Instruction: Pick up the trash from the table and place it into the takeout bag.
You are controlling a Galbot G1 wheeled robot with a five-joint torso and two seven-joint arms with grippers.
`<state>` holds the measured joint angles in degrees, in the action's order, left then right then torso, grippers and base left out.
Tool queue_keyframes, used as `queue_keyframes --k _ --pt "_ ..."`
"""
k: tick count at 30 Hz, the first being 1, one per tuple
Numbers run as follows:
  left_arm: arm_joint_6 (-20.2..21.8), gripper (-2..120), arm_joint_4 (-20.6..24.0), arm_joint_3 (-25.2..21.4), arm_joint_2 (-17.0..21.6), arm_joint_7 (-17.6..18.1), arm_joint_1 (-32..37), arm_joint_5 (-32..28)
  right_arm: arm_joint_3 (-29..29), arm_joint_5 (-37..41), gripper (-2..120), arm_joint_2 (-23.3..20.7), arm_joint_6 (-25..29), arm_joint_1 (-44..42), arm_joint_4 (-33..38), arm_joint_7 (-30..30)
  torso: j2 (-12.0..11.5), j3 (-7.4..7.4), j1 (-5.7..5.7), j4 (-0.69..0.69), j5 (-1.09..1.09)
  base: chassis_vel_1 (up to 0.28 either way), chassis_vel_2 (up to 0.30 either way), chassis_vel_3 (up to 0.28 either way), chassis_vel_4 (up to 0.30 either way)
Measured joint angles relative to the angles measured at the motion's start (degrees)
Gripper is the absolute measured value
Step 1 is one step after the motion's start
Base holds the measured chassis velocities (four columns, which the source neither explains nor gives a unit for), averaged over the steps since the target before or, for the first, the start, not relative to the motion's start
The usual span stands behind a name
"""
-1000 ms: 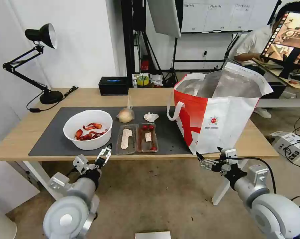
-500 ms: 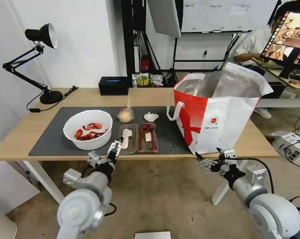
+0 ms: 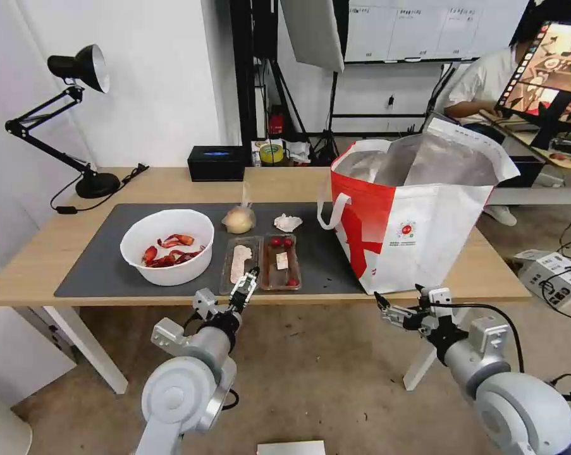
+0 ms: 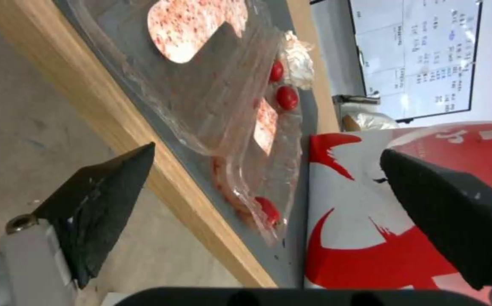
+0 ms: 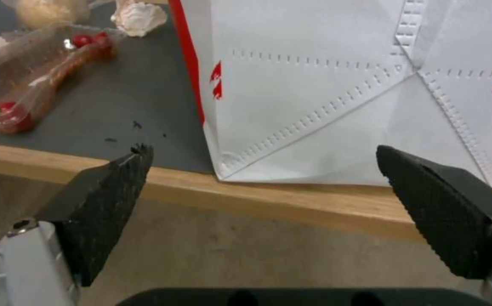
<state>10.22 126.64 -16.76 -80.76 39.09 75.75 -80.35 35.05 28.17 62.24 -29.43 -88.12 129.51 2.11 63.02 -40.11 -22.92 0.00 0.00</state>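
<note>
On the table's [image 3: 32,265] dark mat [image 3: 102,265] stand a white bowl [image 3: 167,246] of red crayfish shells, a clear hinged tray [image 3: 261,263] with cherry tomatoes, a bagged tan bun [image 3: 239,219] and a crumpled tissue [image 3: 288,222]. The red-and-white takeout bag [image 3: 418,215] stands open on the right. My left gripper [image 3: 246,284] hovers open at the table's front edge, just before the tray [image 4: 217,106], empty. My right gripper [image 3: 396,297] hangs open and empty just in front of the front edge, facing the bag's [image 5: 342,93] lower corner.
A black desk lamp [image 3: 76,69] stands at the table's back left, with its cable trailing on the wood. A black box [image 3: 215,163] sits at the back edge. A white table leg [image 3: 424,366] slants down behind my right arm.
My left arm has swung right along the table's front edge, from before the bowl to before the tray. The right arm has barely moved.
</note>
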Motion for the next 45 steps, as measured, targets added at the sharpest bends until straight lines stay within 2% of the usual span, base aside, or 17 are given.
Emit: queue_keyframes --k 17,45 --pt "-0.23 100 -2.64 1.08 1.37 -0.75 -1.99 -0.47 0.12 -0.38 100 0.38 0.05 -0.34 -0.46 -0.09 0.01 0.0 0.0 0.0 0.0 0.0 0.0 0.0 0.0" --pt "-2.24 100 -5.7 1.91 -0.16 -2.63 -4.14 -1.72 -0.04 -1.75 100 1.8 0.13 -1.47 -1.0 -0.1 0.01 0.0 0.0 0.0 0.0 0.0 0.0 0.0 0.0"
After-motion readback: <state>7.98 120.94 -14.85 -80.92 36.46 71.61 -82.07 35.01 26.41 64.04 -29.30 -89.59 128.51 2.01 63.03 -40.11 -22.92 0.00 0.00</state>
